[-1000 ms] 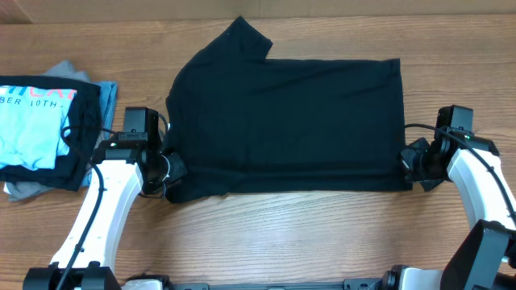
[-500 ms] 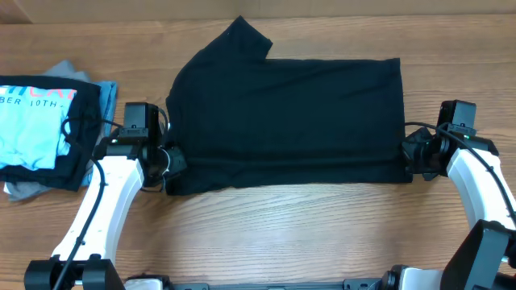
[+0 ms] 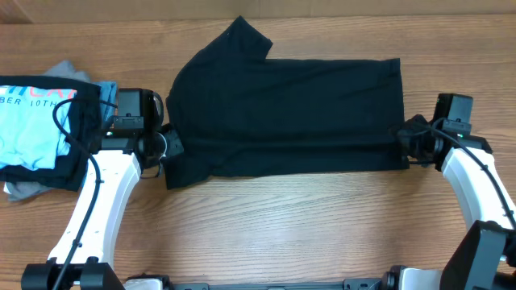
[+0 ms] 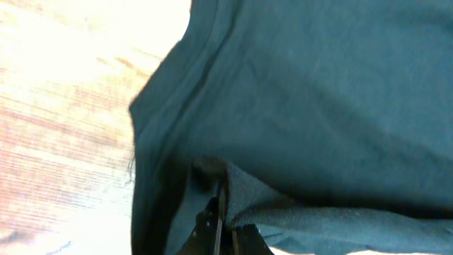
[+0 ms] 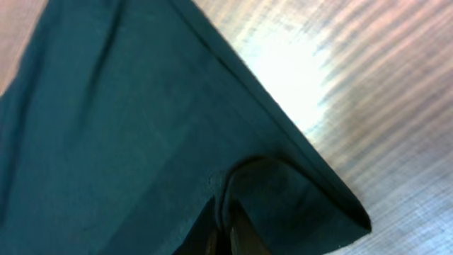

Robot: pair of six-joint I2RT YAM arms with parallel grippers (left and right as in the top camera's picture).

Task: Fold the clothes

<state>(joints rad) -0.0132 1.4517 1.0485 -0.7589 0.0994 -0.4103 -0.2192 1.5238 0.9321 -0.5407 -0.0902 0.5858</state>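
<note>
- Pos.: black T-shirt (image 3: 282,113) lies spread at centre of worktop (image 3: 282,242); its near hem sits further from the robot than 1 s ago.
- Grip, left tool (image 3: 167,150): fully closed, pinching the near-left corner; has moved away from the robot w/ the hem.
- Grip, right tool (image 3: 405,143): fully closed on the near-right corner; same shift.
- Far sleeve: unchanged.
- Wrist views: fingertips buried in fabric folds, hard to make out.
- The light blue T-shirt (image 3: 32,121) at left is cut off by the frame edge.
</note>
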